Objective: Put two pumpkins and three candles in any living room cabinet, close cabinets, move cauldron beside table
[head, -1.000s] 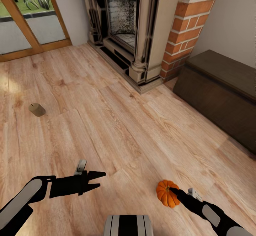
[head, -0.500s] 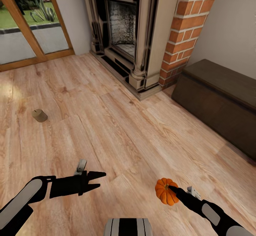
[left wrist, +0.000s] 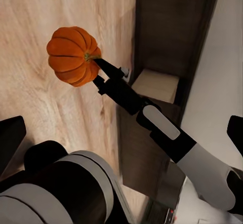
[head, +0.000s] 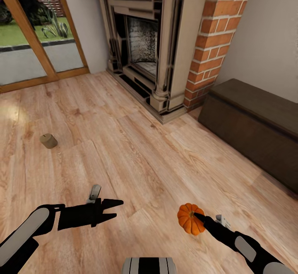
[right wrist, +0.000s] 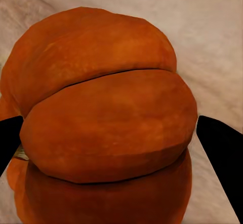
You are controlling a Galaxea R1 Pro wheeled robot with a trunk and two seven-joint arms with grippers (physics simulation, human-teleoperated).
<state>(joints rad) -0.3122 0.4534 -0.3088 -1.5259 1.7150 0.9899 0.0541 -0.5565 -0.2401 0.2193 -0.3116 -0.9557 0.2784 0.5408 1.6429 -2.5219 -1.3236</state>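
Observation:
A bright-orange ribbed pumpkin (head: 189, 219) is held in my right gripper (head: 196, 217), which is shut on it low over the wooden floor. In the right wrist view the pumpkin (right wrist: 106, 127) bulges between the two dark fingers (right wrist: 221, 155). The left wrist view has the same pumpkin (left wrist: 71, 56) at the tip of my right arm. My left gripper (head: 114, 208) stands open and empty, left of the pumpkin. One beige candle (head: 49, 141) stands on the floor at the far left. The dark-brown cabinet (head: 252, 121) stands against the right wall, its fronts shut.
A stone fireplace (head: 149, 46) with a brick column (head: 211, 38) fills the far wall. Glass doors in a wooden frame (head: 25, 30) are at the far left. Bare floorboards (head: 136, 154) lie between me and the cabinet.
The whole head view has shifted, so the camera moved: more of the wall and fireplace shows. The pumpkin stays in my right gripper, slightly higher and further left. The left arm is unmoved.

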